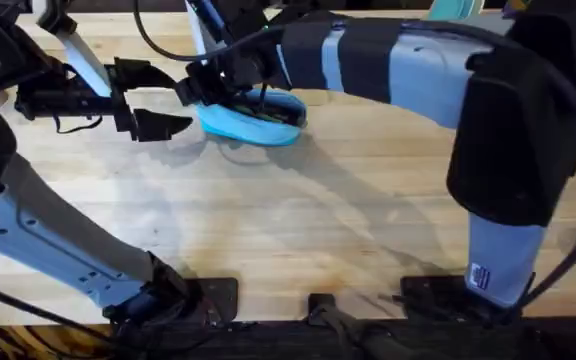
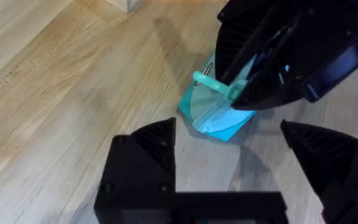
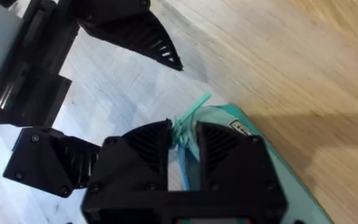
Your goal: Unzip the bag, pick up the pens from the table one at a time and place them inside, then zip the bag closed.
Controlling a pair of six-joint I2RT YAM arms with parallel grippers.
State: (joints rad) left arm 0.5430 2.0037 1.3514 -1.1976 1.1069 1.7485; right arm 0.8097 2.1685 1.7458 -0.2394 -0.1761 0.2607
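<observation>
A: Where is the bag [image 1: 253,118]?
B: It lies on the table [image 1: 318,220], in the upper middle of the overhead frame.
A: And the right gripper [image 3: 183,138]?
B: Its fingers are narrow, closing on the teal pull tab [image 3: 188,118] at the bag's end.
A: The left gripper [image 1: 148,97]?
B: Wide apart, holding nothing, just left of the bag.

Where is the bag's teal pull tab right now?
In the right wrist view, the pull tab sits between the right gripper's closing fingers at the bag's end, facing the open left gripper.
</observation>
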